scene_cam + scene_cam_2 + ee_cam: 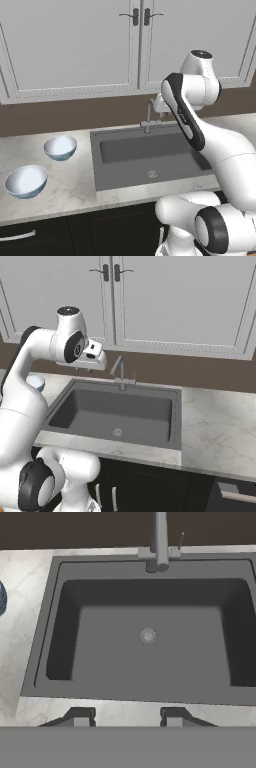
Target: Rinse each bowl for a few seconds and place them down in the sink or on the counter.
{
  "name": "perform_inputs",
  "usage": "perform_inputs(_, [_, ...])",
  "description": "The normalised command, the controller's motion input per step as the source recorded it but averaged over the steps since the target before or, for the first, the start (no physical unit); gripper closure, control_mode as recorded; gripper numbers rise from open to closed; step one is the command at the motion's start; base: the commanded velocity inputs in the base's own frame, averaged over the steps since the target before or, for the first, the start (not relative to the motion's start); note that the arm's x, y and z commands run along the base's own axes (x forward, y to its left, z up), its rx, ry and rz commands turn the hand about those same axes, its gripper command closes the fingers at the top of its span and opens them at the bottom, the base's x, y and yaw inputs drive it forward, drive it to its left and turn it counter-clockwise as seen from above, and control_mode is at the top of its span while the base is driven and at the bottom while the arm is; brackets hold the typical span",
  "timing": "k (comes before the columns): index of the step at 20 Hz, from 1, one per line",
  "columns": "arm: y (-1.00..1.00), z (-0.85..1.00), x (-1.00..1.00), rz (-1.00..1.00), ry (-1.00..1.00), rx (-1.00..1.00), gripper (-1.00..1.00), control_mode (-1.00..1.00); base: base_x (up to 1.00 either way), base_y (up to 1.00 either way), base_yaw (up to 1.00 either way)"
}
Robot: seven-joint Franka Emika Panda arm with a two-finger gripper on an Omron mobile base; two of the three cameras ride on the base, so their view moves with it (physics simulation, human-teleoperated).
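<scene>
Above the sink (60, 637) I hold my pincer (127, 718) with its two dark fingertips (82, 717) parted, a clear gap between them and nothing in it. From the hand view I look straight down into the dark basin at its round drain (148, 635), with the thin metal faucet (160, 542) at the far rim. Both bowls stand on the counter (70, 185) to the left of the sink, upright, apart from each other: the larger bowl (26, 181) nearer the front edge, the smaller bowl (60, 148) behind it and closer to the basin. White cabinet doors (75, 45) hang on the wall behind.
</scene>
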Motion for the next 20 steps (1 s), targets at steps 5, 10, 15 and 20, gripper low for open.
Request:
perform_inputs(5, [0.02,0.0,-0.12,0.0,-0.04,-0.01,-1.0,-1.0,0.0,0.0,0.0])
perform_inputs(10, [-0.03,0.0,-0.22,0.0,-0.06,-0.01,-1.0,-1.0,0.0,0.0,0.0])
perform_inputs(15, [-0.19,0.0,-0.16,0.01,-0.1,-0.01,-1.0,-1.0,0.0,0.0,0.0])
perform_inputs(20, [-0.26,0.0,-0.1,0.03,-0.09,0.0,-1.0,-1.0,0.0,0.0,0.0])
